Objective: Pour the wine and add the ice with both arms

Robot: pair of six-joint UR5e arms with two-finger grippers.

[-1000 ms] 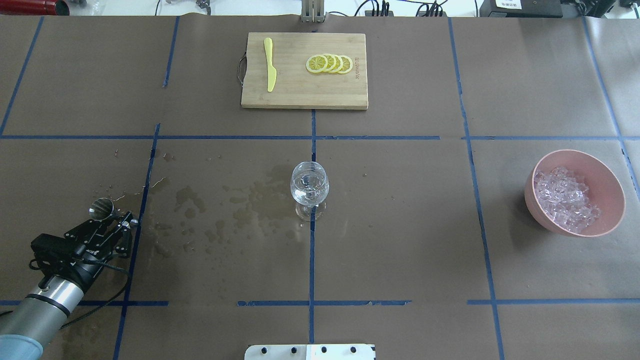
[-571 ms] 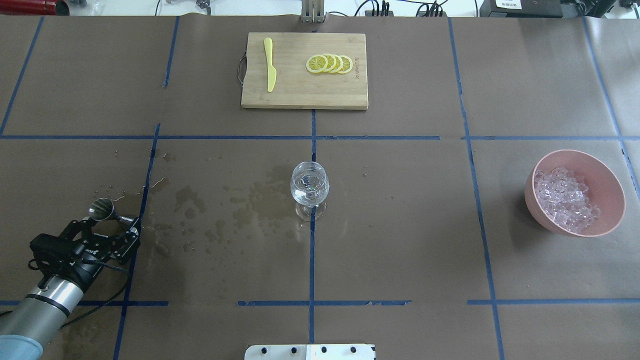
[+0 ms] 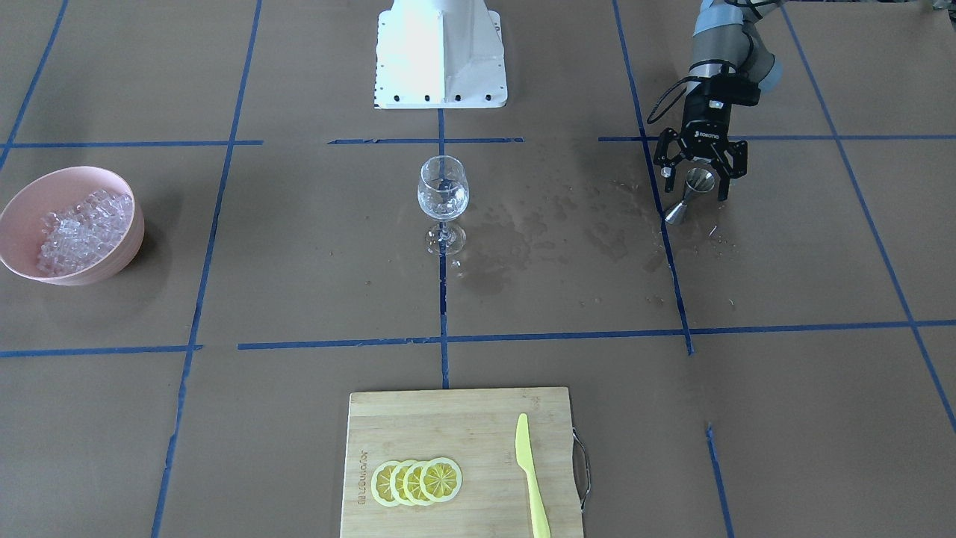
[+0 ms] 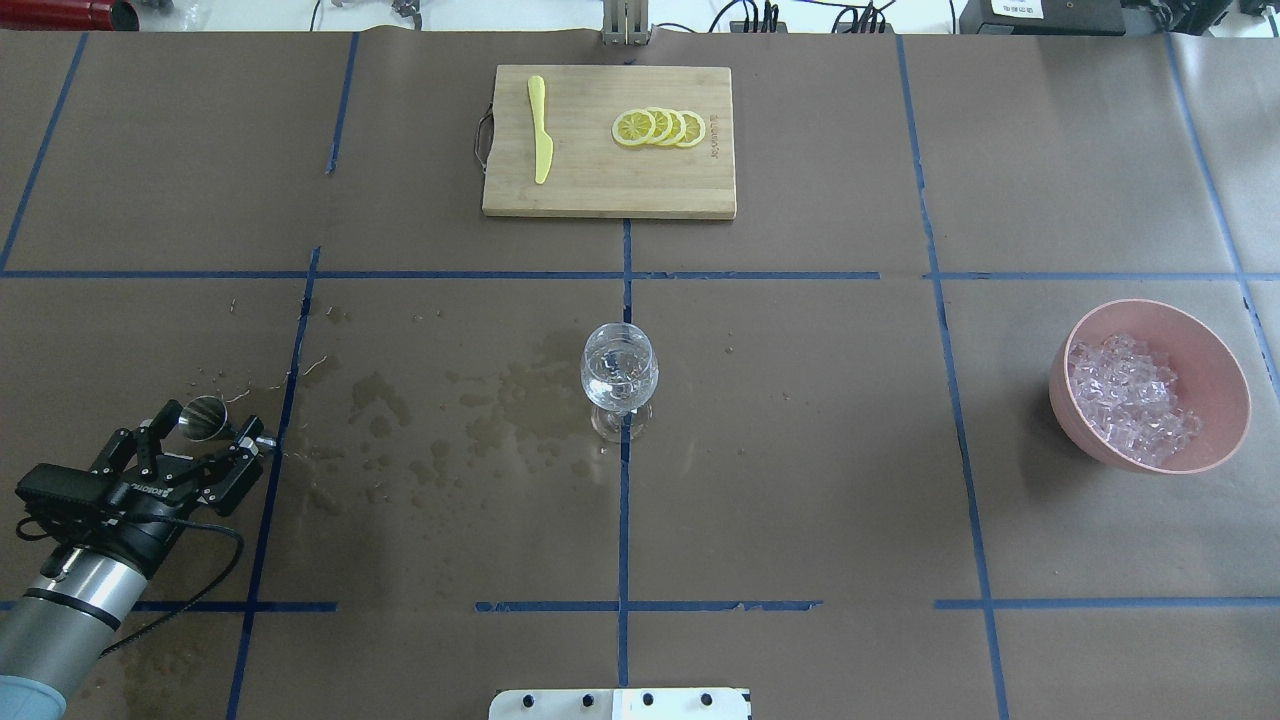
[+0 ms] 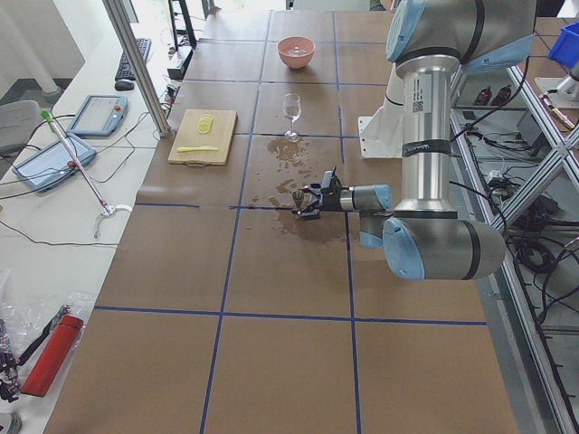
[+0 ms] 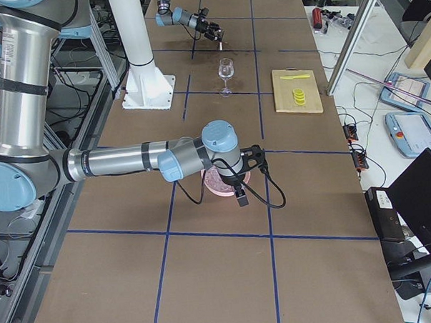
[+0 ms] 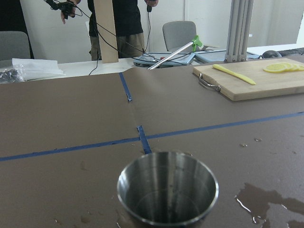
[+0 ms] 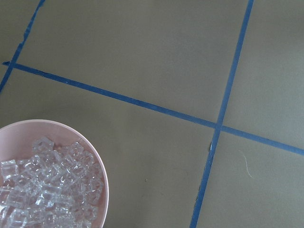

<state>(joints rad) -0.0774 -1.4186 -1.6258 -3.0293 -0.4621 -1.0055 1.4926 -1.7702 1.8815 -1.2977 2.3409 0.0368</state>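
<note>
Brown paper-covered table, wet-stained; left gripper spread wide, empty, straddling upright steel jigger; clear wine in stemmed glass, centre; ice cubes in pink bowl; right gripper: spread wide; withdraw straight, avoid tipping jigger.

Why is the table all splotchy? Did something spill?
Yes, it looks spilled. Dark wet stains and droplets spread over the brown paper between the clear stemmed glass and the small steel measuring cup, which sits inside the open left gripper. Nothing else looks odd.
</note>
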